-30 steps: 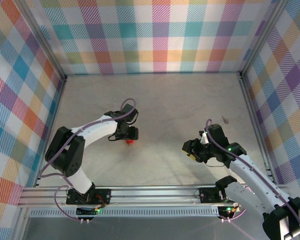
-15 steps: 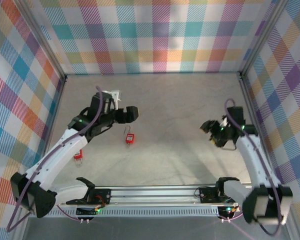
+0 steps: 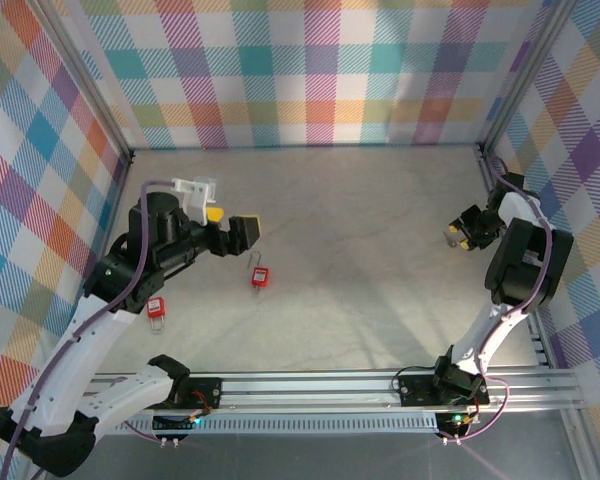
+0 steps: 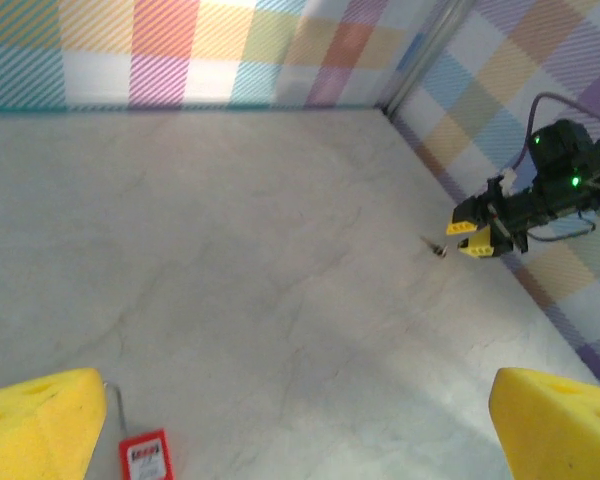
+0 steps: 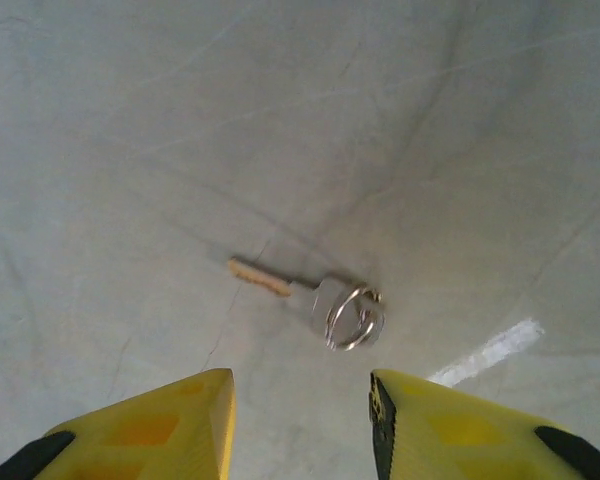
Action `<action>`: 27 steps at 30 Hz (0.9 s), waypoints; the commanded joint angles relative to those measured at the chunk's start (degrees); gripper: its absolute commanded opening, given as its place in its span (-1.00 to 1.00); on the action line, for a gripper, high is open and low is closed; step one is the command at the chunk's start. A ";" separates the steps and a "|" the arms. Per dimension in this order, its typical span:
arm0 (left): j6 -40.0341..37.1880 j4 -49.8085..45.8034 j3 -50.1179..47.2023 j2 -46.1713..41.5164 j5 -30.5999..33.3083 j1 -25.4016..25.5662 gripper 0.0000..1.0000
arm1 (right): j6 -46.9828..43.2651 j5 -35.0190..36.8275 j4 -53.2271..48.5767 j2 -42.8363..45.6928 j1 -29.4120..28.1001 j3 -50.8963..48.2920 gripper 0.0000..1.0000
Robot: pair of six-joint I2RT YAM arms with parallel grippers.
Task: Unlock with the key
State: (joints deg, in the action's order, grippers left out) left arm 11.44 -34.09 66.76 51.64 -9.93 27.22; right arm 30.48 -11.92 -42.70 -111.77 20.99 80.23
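Quick tally from what I can see: 2 red padlocks, the middle padlock and the left padlock. 1 key, with 1 split ring on it. 2 robot arms, the left arm and the right arm, so 2 grippers too: left gripper and right gripper. Each gripper has 2 yellow finger pads, so 4 pads total. And 3 plaid walls around it all.

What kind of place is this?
Probably a robot practice booth: plaid walls box in a grey table, two arms are bolted to a rail, and a red padlock and key lie out.
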 commanded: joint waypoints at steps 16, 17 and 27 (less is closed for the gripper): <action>1.64 -4.07 -1.64 0.97 1.79 -0.42 0.94 | -3.33 3.49 -3.18 -4.46 -0.25 0.64 -0.47; 1.65 -3.76 -1.55 1.36 1.10 -0.42 0.94 | -3.29 3.63 -3.09 -4.72 -0.25 0.73 -0.53; 11.47 12.08 -9.37 5.35 -7.00 0.50 0.89 | -3.25 1.99 -2.39 -1.72 -1.53 -1.23 -1.00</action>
State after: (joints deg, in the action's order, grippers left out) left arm 17.17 -30.52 60.12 55.18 -12.10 27.33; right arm 27.75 -9.08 -44.29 -115.66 20.56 80.99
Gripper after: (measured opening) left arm 0.946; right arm 0.067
